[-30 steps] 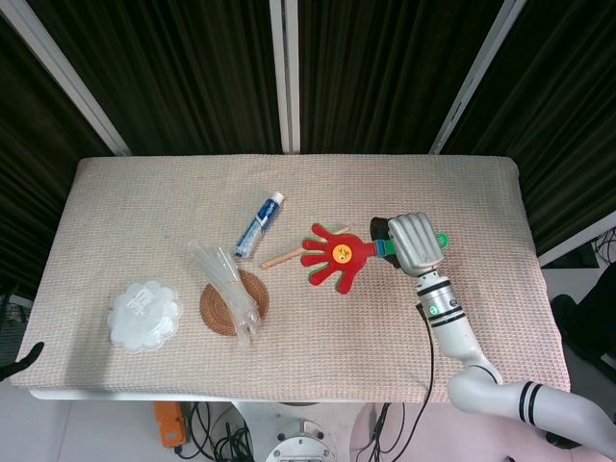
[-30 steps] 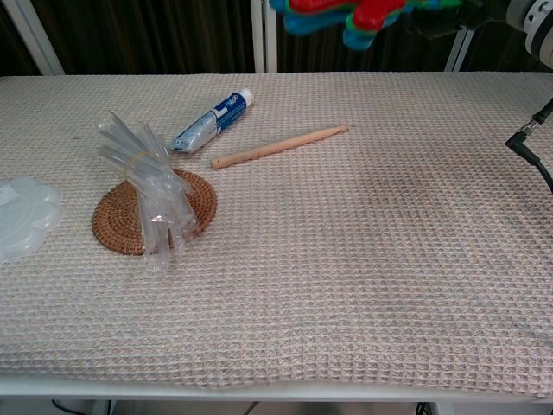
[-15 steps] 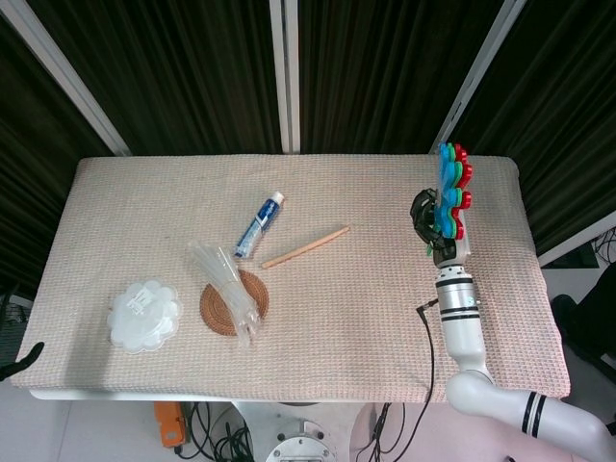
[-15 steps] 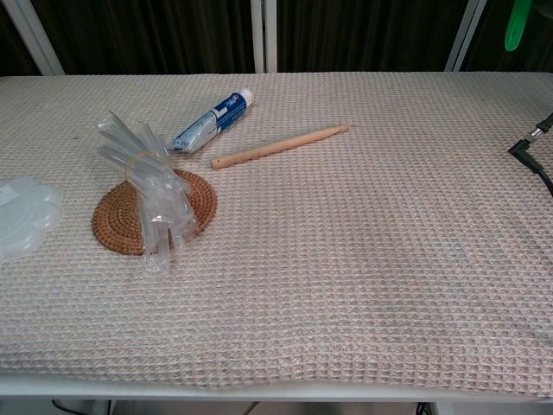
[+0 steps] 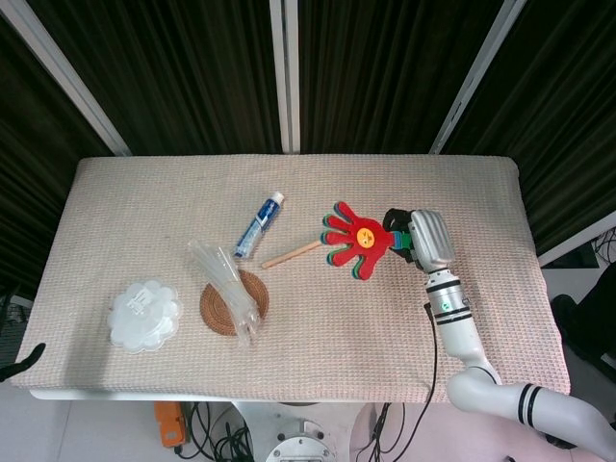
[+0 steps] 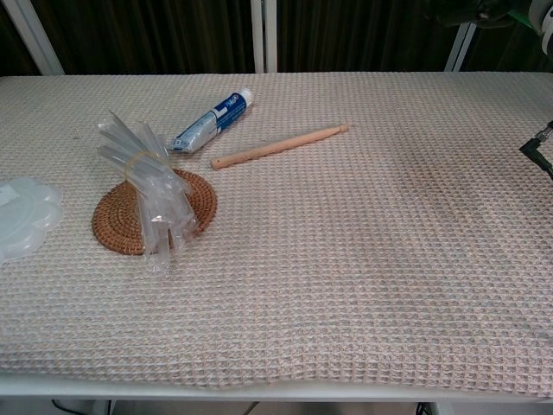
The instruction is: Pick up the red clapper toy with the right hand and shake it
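The red clapper toy (image 5: 359, 237), shaped like a hand with a yellow smiley button and green and blue layers under it, hangs above the table right of centre in the head view. My right hand (image 5: 426, 241) grips its handle from the right, and the toy's palm faces up with its fingers pointing left. In the chest view only a sliver of my right hand (image 6: 497, 10) shows at the top right edge, and the toy is out of frame. Of my left hand only a black finger is visible, at the left edge of the head view.
A wooden stick (image 5: 293, 253) (image 6: 279, 146), a blue-and-white tube (image 5: 260, 225) (image 6: 212, 121), a bundle of clear plastic pieces (image 5: 227, 289) (image 6: 147, 186) on a round woven coaster (image 5: 218, 312) (image 6: 121, 222), and a white flower-shaped dish (image 5: 144, 315) (image 6: 22, 216) lie on the cloth-covered table (image 5: 500, 192).
The toy swung from flat and pointing left, up to edge-on at the right, then back down to flat and pointing left. My right hand turned with it.
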Available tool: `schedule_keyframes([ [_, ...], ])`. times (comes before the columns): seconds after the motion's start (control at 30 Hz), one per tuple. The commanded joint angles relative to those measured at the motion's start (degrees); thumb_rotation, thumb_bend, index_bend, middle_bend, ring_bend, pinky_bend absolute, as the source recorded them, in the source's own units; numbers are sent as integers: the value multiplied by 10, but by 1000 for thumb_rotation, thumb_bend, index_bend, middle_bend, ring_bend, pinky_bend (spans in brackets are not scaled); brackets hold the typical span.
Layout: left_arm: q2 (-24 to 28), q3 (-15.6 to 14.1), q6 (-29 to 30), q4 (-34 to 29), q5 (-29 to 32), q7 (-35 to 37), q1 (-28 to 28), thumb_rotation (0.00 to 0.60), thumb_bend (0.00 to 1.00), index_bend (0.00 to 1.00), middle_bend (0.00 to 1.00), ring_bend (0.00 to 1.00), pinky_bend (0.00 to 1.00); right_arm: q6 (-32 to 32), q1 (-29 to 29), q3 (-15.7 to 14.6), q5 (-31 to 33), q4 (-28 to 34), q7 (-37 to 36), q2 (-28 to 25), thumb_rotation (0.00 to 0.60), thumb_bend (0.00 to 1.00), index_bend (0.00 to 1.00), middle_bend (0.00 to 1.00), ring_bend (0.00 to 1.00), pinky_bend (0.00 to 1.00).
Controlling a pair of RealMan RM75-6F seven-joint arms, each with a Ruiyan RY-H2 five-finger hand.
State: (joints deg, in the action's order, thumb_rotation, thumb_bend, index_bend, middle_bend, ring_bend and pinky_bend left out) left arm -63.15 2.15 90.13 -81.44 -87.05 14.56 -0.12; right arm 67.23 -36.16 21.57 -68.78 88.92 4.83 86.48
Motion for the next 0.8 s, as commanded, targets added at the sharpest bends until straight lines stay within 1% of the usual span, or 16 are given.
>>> schedule_keyframes([
  [0.03, 1, 0, 0, -1, 0, 1, 0, 600, 210, 57, 91, 2, 128, -20, -33, -62, -3, -21, 226, -19, 600, 903, 1000, 1000, 1000, 1000],
  [0.1, 2, -1, 1, -2, -1, 3, 0, 600, 210, 57, 91, 2, 128, -31, -33, -59, 29, -3, 247, -25, 600, 903, 1000, 1000, 1000, 1000],
  [0.17, 3, -1, 1, -3, -2, 5, 0, 600, 210, 57, 91, 2, 128, -38, -33, -54, 53, 11, 250, -31, 600, 903, 1000, 1000, 1000, 1000],
  [0.23, 4, -1, 2, -3, -2, 4, 0, 600, 210, 57, 91, 2, 128, -43, -32, -48, 70, 24, 240, -35, 600, 902, 1000, 1000, 1000, 1000],
  [0.3, 4, 0, 2, -4, -2, 4, 0, 600, 210, 57, 91, 2, 128, -44, -29, -37, 79, 38, 206, -38, 600, 900, 1000, 1000, 1000, 1000],
  [0.33, 3, 0, 2, -4, -3, 3, 0, 600, 210, 57, 91, 2, 128, -42, -26, -30, 80, 43, 180, -37, 600, 899, 1000, 1000, 1000, 1000],
  [0.4, 2, 0, 2, -4, -3, 3, -1, 600, 210, 57, 91, 2, 128, -37, -13, -5, 85, 59, 87, -28, 600, 898, 1000, 1000, 1000, 1000],
  [0.43, 2, 0, 2, -3, -3, 2, -1, 600, 210, 57, 91, 2, 128, -33, -6, 10, 89, 66, 35, -22, 600, 898, 1000, 1000, 1000, 1000],
  [0.5, 1, 0, 2, -3, -3, 2, -1, 600, 210, 57, 91, 2, 127, -33, 12, 48, 107, 84, -95, -9, 600, 898, 1000, 1000, 1000, 1000],
  [0.57, 1, 0, 3, -2, -3, 2, 0, 600, 210, 57, 91, 2, 127, -53, 28, 81, 124, 98, -215, -7, 600, 898, 1000, 1000, 1000, 1000],
  [0.6, 0, 0, 3, -2, -3, 2, 0, 600, 209, 57, 91, 2, 127, -64, 33, 89, 127, 100, -253, -10, 600, 897, 1000, 1000, 1000, 1000],
  [0.67, 0, 0, 3, -1, -2, 3, 0, 600, 210, 56, 91, 2, 127, -72, 39, 95, 127, 91, -287, -14, 600, 896, 1000, 1000, 1000, 1000],
  [0.8, 0, 0, 3, 0, -3, 4, -1, 600, 210, 57, 91, 2, 127, -79, 39, 85, 121, 79, -295, -13, 600, 895, 1000, 1000, 1000, 1000],
])
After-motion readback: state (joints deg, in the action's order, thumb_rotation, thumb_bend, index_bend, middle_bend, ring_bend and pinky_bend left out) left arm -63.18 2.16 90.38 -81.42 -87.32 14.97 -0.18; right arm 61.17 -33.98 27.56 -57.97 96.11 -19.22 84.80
